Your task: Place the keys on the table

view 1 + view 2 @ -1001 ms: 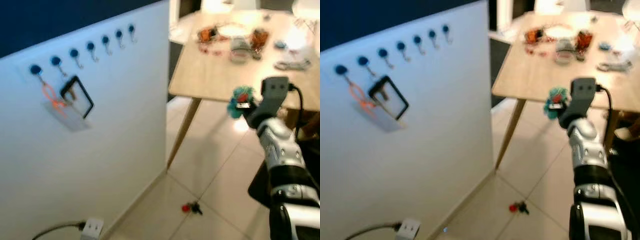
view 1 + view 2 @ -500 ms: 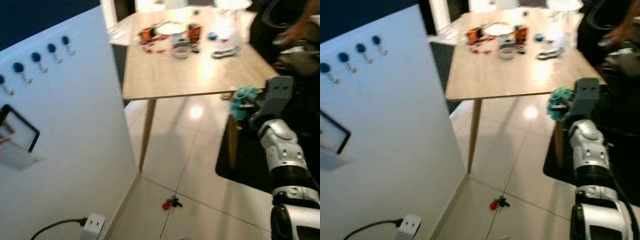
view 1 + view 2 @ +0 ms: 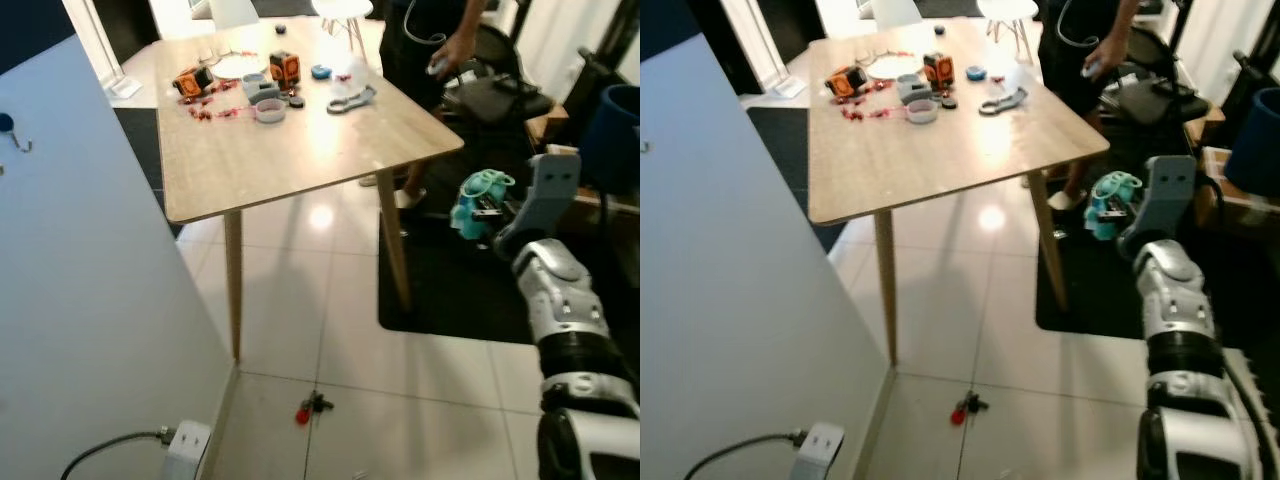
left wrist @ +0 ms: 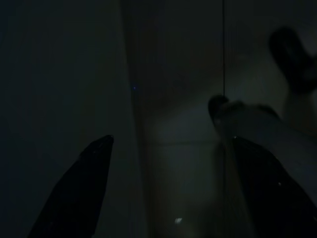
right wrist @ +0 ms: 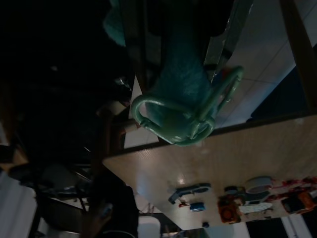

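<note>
A teal bunch of keys (image 3: 479, 203), looped rings and all, is pinched in the right gripper (image 3: 488, 213) and held in the air just off the near right corner of the wooden table (image 3: 300, 150), higher than the tabletop and over the dark rug (image 3: 450, 290). The right wrist view gives the closer look: the teal rings (image 5: 185, 116) hang from between the gripper's dark fingers (image 5: 131, 44), with the table's light top surface and its clutter beyond. The head views give what the wrist camera cannot, the silver right arm (image 3: 1170, 300) reaching up from the lower right toward the table corner.

At the table's far end lie orange gadgets (image 3: 283, 68), a white plate (image 3: 238, 66), a grey bowl (image 3: 268, 110), a small blue item (image 3: 320, 72) and a pale grey tool (image 3: 351, 98). A person (image 3: 440, 40) in dark clothes stands at the table's far right side, one hand (image 3: 444, 62) lowered. On the tiled floor in front of the table, near its front leg, lies a small red and black object (image 3: 310, 408). A white panel (image 3: 90, 300) stands to the table's left, part of the left gripper and its cable (image 3: 180, 450) in front of it.

The left wrist view is very dark; the left gripper's (image 4: 168, 188) two fingers show spread apart over a dim floor.
</note>
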### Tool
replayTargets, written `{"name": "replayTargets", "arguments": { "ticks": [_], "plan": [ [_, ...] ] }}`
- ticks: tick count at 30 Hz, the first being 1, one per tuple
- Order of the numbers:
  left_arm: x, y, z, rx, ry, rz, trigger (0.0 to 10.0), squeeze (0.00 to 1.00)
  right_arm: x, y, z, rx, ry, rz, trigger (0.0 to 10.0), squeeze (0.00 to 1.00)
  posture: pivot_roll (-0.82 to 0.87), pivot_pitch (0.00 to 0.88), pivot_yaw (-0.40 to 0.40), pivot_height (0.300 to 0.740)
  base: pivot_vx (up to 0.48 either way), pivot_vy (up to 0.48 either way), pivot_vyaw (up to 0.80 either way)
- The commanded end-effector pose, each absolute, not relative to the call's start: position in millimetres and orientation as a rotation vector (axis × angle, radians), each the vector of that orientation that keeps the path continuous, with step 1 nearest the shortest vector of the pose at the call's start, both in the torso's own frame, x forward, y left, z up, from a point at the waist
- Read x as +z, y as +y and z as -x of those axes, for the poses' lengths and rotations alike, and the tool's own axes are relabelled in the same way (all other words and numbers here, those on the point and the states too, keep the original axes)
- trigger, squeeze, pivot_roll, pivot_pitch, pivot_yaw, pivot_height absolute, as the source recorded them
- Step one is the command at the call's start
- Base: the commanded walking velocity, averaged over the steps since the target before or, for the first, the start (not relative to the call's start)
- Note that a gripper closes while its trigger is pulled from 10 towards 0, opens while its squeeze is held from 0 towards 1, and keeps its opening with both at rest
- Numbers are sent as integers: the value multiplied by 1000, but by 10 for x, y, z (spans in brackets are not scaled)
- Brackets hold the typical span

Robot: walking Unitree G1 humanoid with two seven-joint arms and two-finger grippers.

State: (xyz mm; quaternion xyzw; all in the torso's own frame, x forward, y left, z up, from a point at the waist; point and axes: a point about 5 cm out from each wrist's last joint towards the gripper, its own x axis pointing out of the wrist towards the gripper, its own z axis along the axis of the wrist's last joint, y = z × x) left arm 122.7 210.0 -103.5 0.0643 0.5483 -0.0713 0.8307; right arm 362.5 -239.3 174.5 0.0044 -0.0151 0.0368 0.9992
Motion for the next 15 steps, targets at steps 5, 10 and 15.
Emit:
{"name": "replayTargets", "arguments": {
  "ticks": [5, 10, 15],
  "plan": [
    [-1033, 2141, -1216, -137, 1172, -148, 10000, 0, 1591, -2310, -3608, 90, -12, -59, 10000, 0, -119, 43, 102, 740, 0, 0, 0],
    [-1032, 2153, -1216, -129, 1175, -144, 10000, 0, 1559, -2244, -3605, 113, -12, -73, 10000, 0, -117, 44, 104, 740, 0, -194, 0],
    [-1031, 2174, -1206, -127, 1180, -149, 10000, 0, 1553, -2232, -3610, 118, -15, -69, 10000, 0, -115, 46, 106, 740, 0, -378, 0]
  ]
}}
